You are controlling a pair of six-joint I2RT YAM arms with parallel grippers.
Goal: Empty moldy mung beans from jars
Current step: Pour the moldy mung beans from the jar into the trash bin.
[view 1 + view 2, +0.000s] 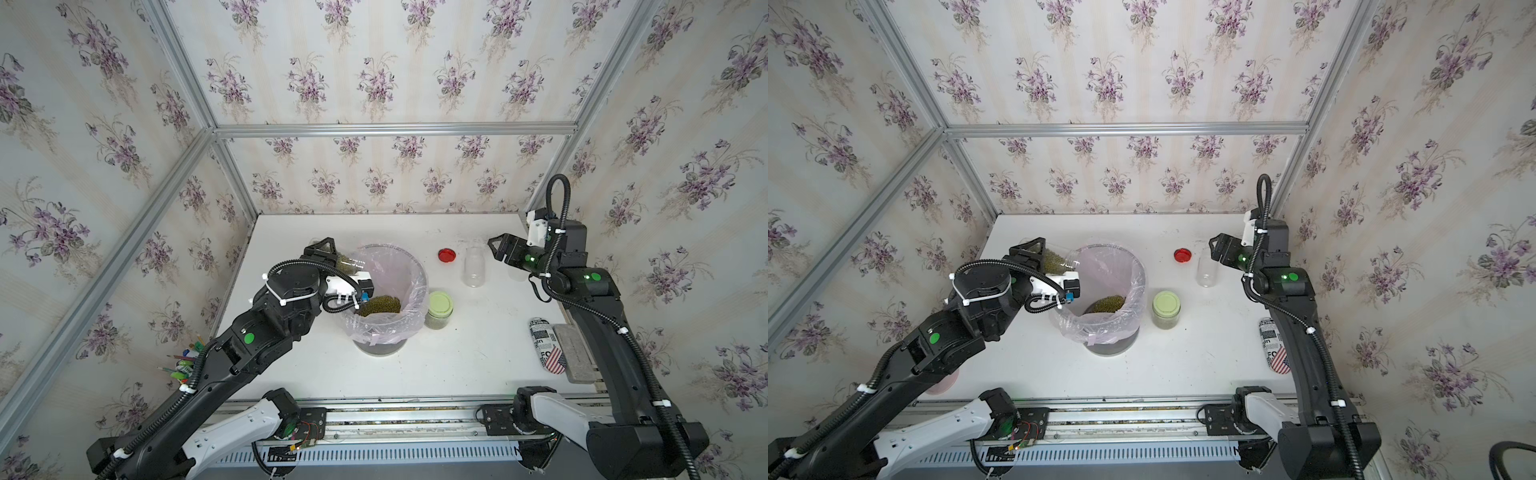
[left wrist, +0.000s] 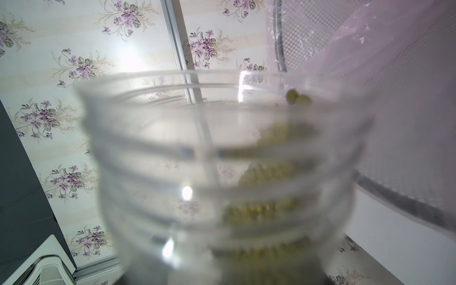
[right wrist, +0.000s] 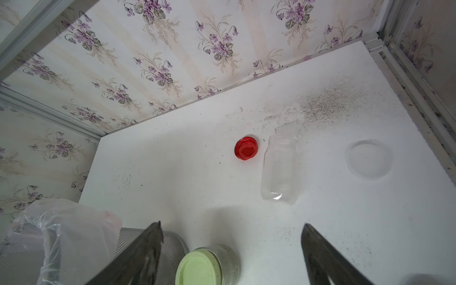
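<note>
My left gripper (image 1: 337,258) (image 1: 1045,254) is shut on a clear open jar (image 1: 351,262) (image 1: 1061,257) (image 2: 222,160), tilted with its mouth over the rim of the pink-lined bin (image 1: 420,270) (image 1: 1140,272). Mung beans (image 2: 266,172) lie inside this jar, two of them at its mouth. A heap of mung beans (image 1: 380,305) (image 1: 1106,304) lies in the bin. An empty jar (image 1: 474,266) (image 1: 1207,269) (image 3: 278,170) lies beside a red lid (image 1: 447,255) (image 3: 246,148). A green-lidded jar (image 1: 439,309) (image 1: 1166,309) (image 3: 204,266) stands right of the bin. My right gripper (image 1: 496,247) (image 3: 232,227) hangs open, holding nothing.
A pale round lid (image 3: 369,159) lies on the table near the back right corner. A newspaper-print pouch (image 1: 548,345) and a grey block (image 1: 575,353) lie at the right edge. Pens (image 1: 187,361) stand off the left edge. Dark specks dust the back of the table.
</note>
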